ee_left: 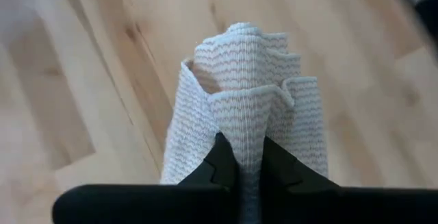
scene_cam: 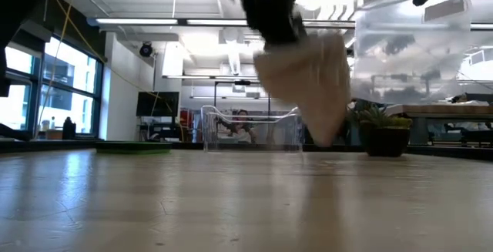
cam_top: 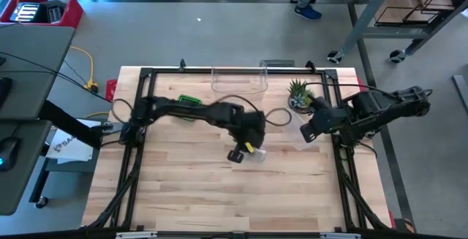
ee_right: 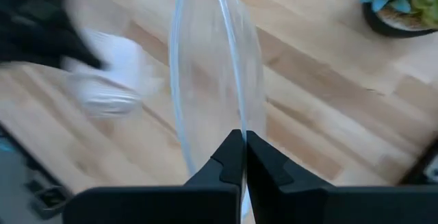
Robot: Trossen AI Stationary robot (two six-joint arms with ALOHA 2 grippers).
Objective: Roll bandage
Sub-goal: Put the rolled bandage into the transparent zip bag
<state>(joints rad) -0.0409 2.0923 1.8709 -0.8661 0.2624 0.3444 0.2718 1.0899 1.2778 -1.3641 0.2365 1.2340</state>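
Left pincer [ee_left: 250,172], near the middle of the tabletop [cam_top: 219,195], is closed on the bandage [ee_left: 246,80]; the white ribbed fabric is pinched in folds between the jaws and extends straight ahead of them, held clear of the wood in the low view. Right pincer [ee_right: 243,159], well to the right beside the potted plant [cam_top: 298,95], is closed on the edge of a clear plastic bag [ee_right: 215,66]. The left arm is thus nearer; the bandage's long axis runs along the fingers' line.
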